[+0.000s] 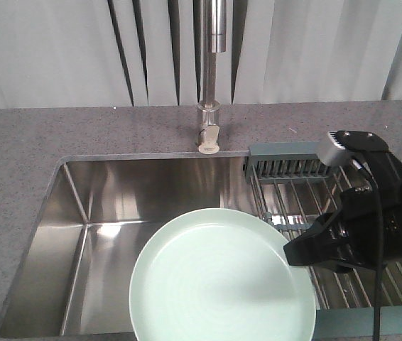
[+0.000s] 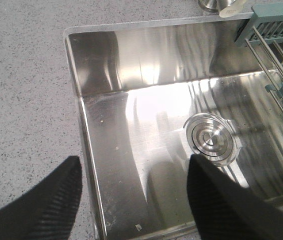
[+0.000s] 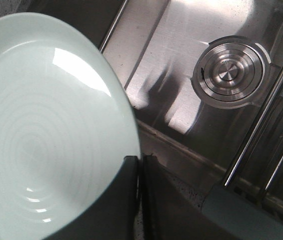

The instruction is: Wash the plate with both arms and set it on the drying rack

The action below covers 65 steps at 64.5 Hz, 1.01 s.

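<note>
The pale mint-green plate (image 1: 219, 280) hangs tilted over the front of the steel sink (image 1: 109, 199). My right gripper (image 1: 295, 252) is shut on the plate's right rim. In the right wrist view both fingers (image 3: 131, 200) are pressed together on the edge of the plate (image 3: 46, 125). My left gripper (image 2: 134, 200) is open and holds nothing, with its two black fingers (image 2: 46, 205) spread over the sink's front-left wall and the counter. The drying rack (image 1: 307, 186) of wire bars sits across the sink's right side, behind my right arm (image 1: 378, 206).
A tall steel faucet (image 1: 212, 78) stands behind the sink at centre. The round drain (image 2: 212, 137) lies in the basin floor, also seen as the drain (image 3: 229, 72) beside rack bars (image 3: 251, 145). Grey speckled counter (image 1: 16, 163) surrounds the sink.
</note>
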### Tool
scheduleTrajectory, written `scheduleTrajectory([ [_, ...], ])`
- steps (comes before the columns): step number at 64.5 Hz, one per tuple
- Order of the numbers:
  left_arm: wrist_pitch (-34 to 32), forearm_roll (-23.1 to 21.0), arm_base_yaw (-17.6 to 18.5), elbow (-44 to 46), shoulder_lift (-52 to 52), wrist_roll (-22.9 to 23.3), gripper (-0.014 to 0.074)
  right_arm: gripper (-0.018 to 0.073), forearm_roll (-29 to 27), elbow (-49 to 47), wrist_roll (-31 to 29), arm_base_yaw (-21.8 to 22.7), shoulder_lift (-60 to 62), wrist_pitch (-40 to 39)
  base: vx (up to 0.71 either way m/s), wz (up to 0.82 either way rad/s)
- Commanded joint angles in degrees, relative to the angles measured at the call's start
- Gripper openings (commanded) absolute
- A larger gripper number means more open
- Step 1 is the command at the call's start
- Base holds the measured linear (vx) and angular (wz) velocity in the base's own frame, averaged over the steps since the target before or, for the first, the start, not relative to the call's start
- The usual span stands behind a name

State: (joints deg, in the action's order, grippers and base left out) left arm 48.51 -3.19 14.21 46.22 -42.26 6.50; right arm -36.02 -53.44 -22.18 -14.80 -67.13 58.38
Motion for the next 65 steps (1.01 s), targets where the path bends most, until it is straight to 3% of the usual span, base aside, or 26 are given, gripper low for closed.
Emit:
scheduleTrajectory([
  [1, -3.26, -0.32, 0.13, 1.52, 0.33, 0.58, 0.0435, -0.0004, -2.40, -1.47, -0.57, 0.15, 1.22, -1.73, 0.00, 0.00],
  [32, -3.26, -0.32, 0.13, 1.52, 0.33, 0.58, 0.0435, -0.0004, -2.16, -4.33, -9.70, 0.08, -4.22, -6.08, 0.00, 0.00],
  [50, -3.26, -0.32, 0.13, 1.52, 0.33, 0.58, 0.0435, -0.0004, -1.84, -16.50, -11.33, -2.49, -15.74, -6.28, 0.00, 0.00],
  [65, -3.26, -0.32, 0.13, 1.52, 0.33, 0.58, 0.0435, -0.0004, -2.28, -28.96, -11.02, -0.50, -25.75, -5.58, 0.00, 0.00],
])
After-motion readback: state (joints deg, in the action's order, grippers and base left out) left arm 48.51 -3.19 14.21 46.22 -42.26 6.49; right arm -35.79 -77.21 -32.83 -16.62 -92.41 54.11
